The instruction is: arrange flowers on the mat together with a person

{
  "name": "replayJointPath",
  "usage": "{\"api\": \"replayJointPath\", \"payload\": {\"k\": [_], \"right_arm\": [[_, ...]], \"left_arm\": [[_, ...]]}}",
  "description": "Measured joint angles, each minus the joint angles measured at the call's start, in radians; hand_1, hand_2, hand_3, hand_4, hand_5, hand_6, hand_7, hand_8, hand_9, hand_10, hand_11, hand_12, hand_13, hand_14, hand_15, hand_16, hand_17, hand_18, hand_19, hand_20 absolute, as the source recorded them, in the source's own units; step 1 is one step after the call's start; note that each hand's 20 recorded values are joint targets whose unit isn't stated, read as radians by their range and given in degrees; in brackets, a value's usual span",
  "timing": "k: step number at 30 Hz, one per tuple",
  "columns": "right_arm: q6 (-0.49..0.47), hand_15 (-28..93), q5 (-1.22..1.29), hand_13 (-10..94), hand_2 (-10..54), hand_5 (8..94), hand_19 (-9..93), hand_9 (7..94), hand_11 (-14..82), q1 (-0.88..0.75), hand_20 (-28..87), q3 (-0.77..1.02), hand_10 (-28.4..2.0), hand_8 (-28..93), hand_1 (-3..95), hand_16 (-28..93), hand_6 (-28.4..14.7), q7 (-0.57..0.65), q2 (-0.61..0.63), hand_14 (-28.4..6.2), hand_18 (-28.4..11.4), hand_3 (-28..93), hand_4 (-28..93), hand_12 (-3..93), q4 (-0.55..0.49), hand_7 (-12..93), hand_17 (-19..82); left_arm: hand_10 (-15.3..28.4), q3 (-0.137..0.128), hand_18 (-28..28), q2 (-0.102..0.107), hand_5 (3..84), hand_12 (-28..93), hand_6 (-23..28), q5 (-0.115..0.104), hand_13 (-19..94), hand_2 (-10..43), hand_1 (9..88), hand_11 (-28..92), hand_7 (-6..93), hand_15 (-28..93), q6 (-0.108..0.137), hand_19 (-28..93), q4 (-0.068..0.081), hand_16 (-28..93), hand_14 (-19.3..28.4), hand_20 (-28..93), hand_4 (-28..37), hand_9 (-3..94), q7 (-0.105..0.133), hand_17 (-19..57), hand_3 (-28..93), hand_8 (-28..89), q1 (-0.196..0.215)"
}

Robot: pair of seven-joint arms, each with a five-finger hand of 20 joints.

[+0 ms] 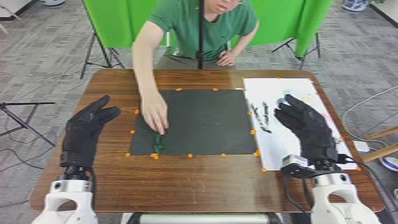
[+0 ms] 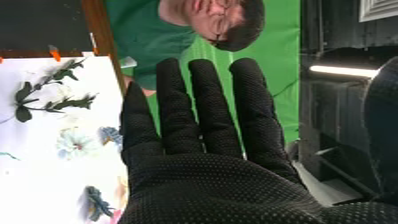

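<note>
The task item is a green stem (image 1: 159, 145) on the dark mat (image 1: 197, 117). Its long axis runs from the far side of the table (image 1: 178, 185) toward the robot's side, with one end at the fingertips of a person's hand (image 1: 155, 114) and the other directed at the mat's near edge. The person's fingers touch the far end.

Left hand (image 1: 89, 120): open, fingers extended, thumb spread, holding nothing. The stem lies to the right of this hand, apart from it, just inside the mat's left edge. A strip of brown wood separates the hand from the mat. Right hand (image 1: 306, 120): open, positioned over the white sheet (image 1: 266, 90), holding nothing. The stem lies to its left, well apart.

Orange markers (image 1: 189, 155) line the mat's edges. From the stem, room for sideways movement extends across the mat toward the right hand; room on the opposite side ends soon at the mat's left edge.

In the right wrist view, the right hand (image 2: 209, 177) has straight fingers with narrow gaps between several of them. Beside it on the sheet are dark green leaves (image 2: 24, 95) on branching stems, a pale flower (image 2: 77, 143) and a blue flower (image 2: 110, 135) next to it.
</note>
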Motion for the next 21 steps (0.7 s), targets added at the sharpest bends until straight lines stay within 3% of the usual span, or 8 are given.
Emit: {"api": "replayJointPath", "payload": {"k": [8, 12, 17, 21], "right_arm": [[0.008, 13, -0.084, 42, -9.5, 45.0, 23, 48.6, 6.8, -0.001, 35, 0.002, -14.8, -10, 17.0, 20, -3.2, -0.016, 0.004, -14.8, -16.5, 68, -28, 16.2, -0.017, 15, 20], [0.121, 17, -0.207, 52, -9.5, 51.0, 38, 56.8, 11.5, -0.012, 39, 0.012, -14.9, -10, 23.9, 21, -2.8, 0.004, 0.034, -13.2, -16.9, 68, -28, 17.1, -0.076, 17, 22], [0.337, 25, -0.489, 63, -9.5, 57.4, 53, 65.4, 18.4, -0.045, 43, 0.074, -14.9, -11, 29.3, 25, -1.3, 0.197, 0.114, -12.1, -19.1, 67, -28, 19.5, -0.184, 21, 22], [0.425, 32, -0.684, 67, -9.5, 60.2, 59, 68.9, 23.2, -0.060, 45, 0.129, -15.0, -10, 31.1, 26, -0.9, 0.418, 0.179, -11.4, -19.5, 67, -28, 22.1, -0.205, 23, 24]], "left_arm": [[14.4, -0.005, 12.0, -0.008, 48.4, 14, 3.5, 0.000, 40, -7.3, 27.7, 21, 12.0, 18, 0.008, 4, -0.004, 3, 17.4, 20, -22.4, 49.7, 0.000, 8.2, 69, -6, 0.014], [14.4, -0.007, 11.9, -0.010, 48.4, 14, 3.5, -0.001, 40, -7.2, 27.8, 20, 11.9, 18, 0.011, 4, -0.007, 3, 17.5, 20, -22.4, 49.7, -0.001, 8.2, 69, -6, 0.019], [14.4, -0.014, 11.9, -0.013, 48.3, 14, 3.6, -0.002, 40, -7.2, 27.9, 20, 11.8, 18, 0.015, 4, -0.011, 3, 17.5, 20, -22.4, 49.7, -0.006, 8.1, 69, -6, 0.028], [14.4, -0.017, 11.9, -0.014, 48.1, 14, 3.5, -0.002, 40, -7.1, 27.9, 20, 11.8, 18, 0.016, 4, -0.013, 3, 17.5, 20, -22.3, 49.5, -0.013, 8.1, 68, -6, 0.034]]}}
